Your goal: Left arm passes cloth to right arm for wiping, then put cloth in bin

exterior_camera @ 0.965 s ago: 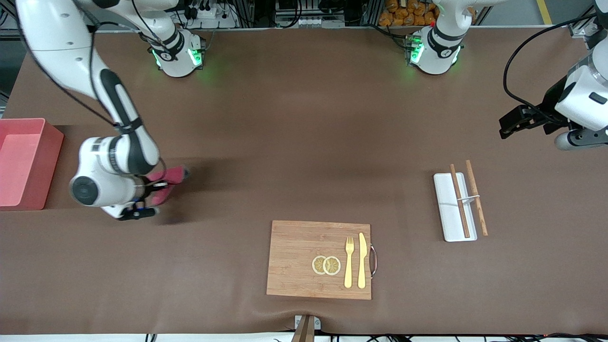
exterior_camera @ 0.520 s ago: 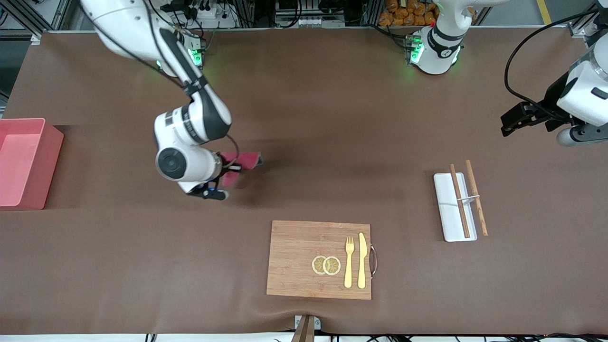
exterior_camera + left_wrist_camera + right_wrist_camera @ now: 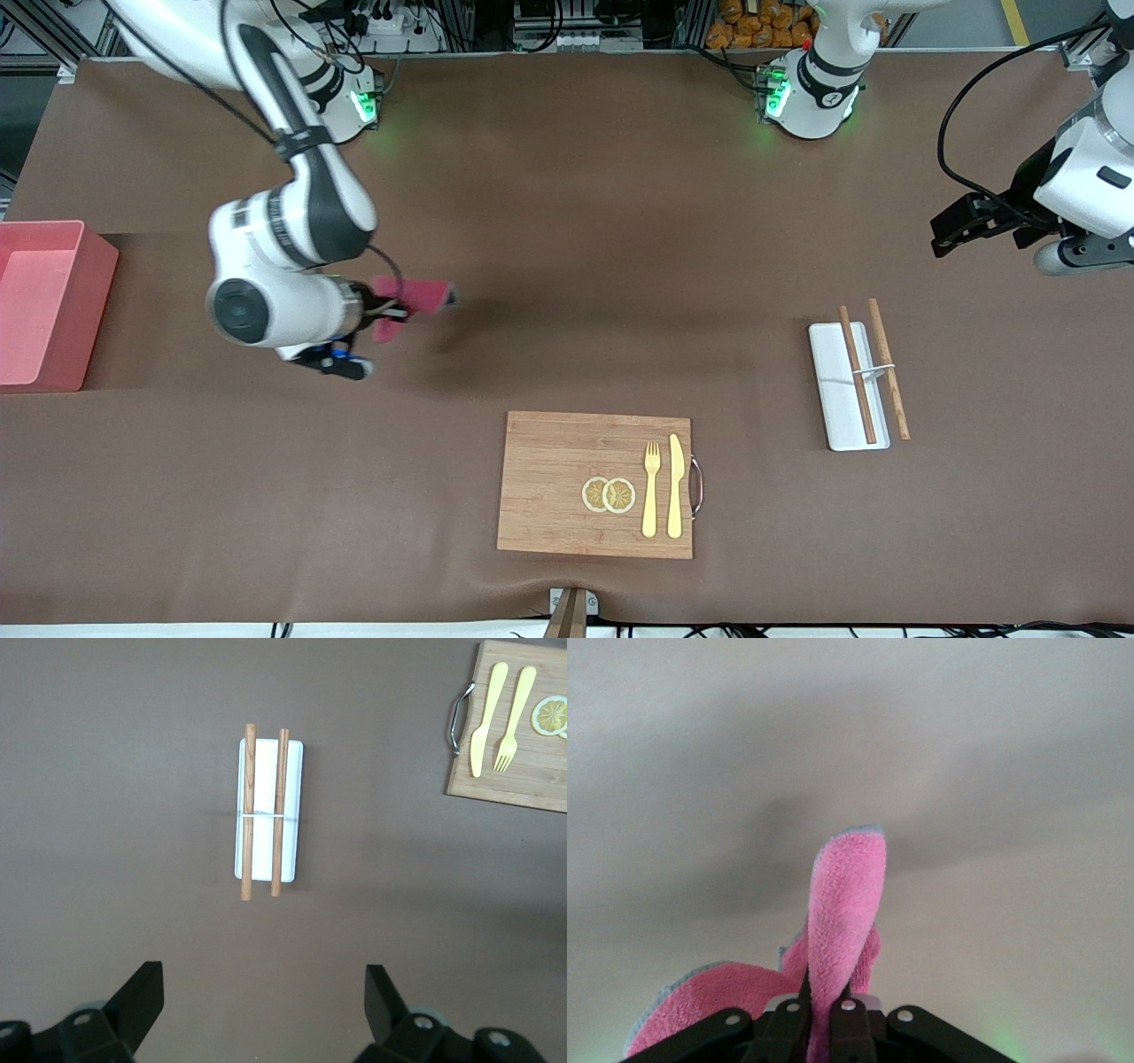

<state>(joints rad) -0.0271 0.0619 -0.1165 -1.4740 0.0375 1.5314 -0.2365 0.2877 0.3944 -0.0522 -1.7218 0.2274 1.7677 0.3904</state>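
Currently the right gripper [image 3: 383, 312] is clamped on the cloth [image 3: 409, 299], pinching a fold of it while the free end sticks out over bare table [image 3: 567, 221], toward 3 o'clock from the wrist in the front view. Right wrist view confirms: fingers pressed together with the pink pile [image 3: 843, 904] standing up between them.

Left gripper [image 3: 952, 232] hangs over the table's edge at the left arm's end, at 1 o'clock from the white tray [image 3: 833, 390]; its fingers [image 3: 142, 1001] stand wide apart with nothing between them. That arm waits.

Step, as judged: handover is done; cloth is clear of the table, being carried toward the bin.

Bin [image 3: 62, 354] sits at 9 o'clock from the cloth, at the right arm's end, well apart. It looks empty.

Next move calls for: carry the cloth over the bin's wall, then part the fingers above the opening. Risk: loose end may drape on the rim.
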